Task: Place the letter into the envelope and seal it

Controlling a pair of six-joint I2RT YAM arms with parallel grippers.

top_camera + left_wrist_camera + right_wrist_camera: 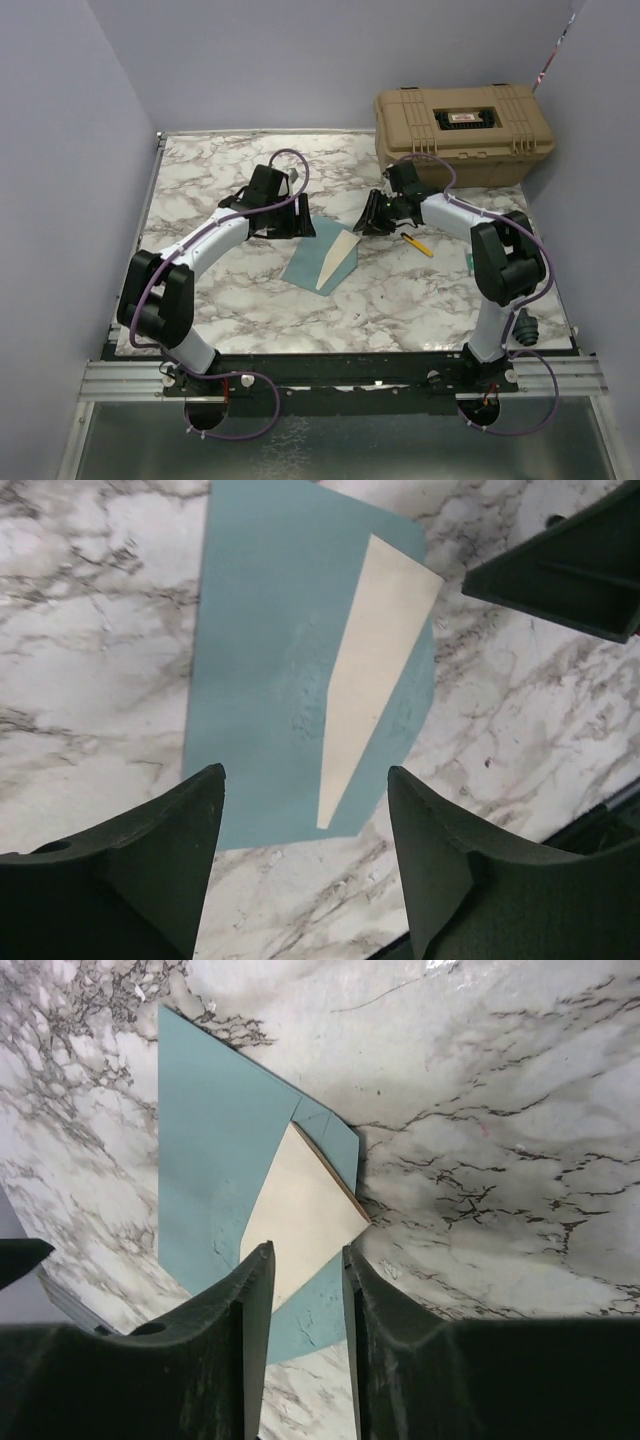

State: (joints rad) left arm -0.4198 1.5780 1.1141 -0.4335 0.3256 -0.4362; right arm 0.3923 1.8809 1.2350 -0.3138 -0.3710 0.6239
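Observation:
The teal envelope (308,262) lies flat on the marble table between the two arms. A cream wedge of the letter (338,260) shows on its right half; the rest of the letter is covered by teal paper. In the left wrist view the envelope (265,680) and the letter (372,660) lie just beyond my left gripper (305,780), which is open, empty and above bare marble. My right gripper (307,1250) hovers over the letter (300,1200) and the envelope (205,1150). Its jaws stand a narrow gap apart with nothing between them. In the top view the left gripper (290,218) and the right gripper (372,215) flank the envelope's far end.
A tan hard case (465,120) stands at the back right, behind the right arm. A yellow and black pen (418,244) lies on the marble right of the envelope. Grey walls close the table on three sides.

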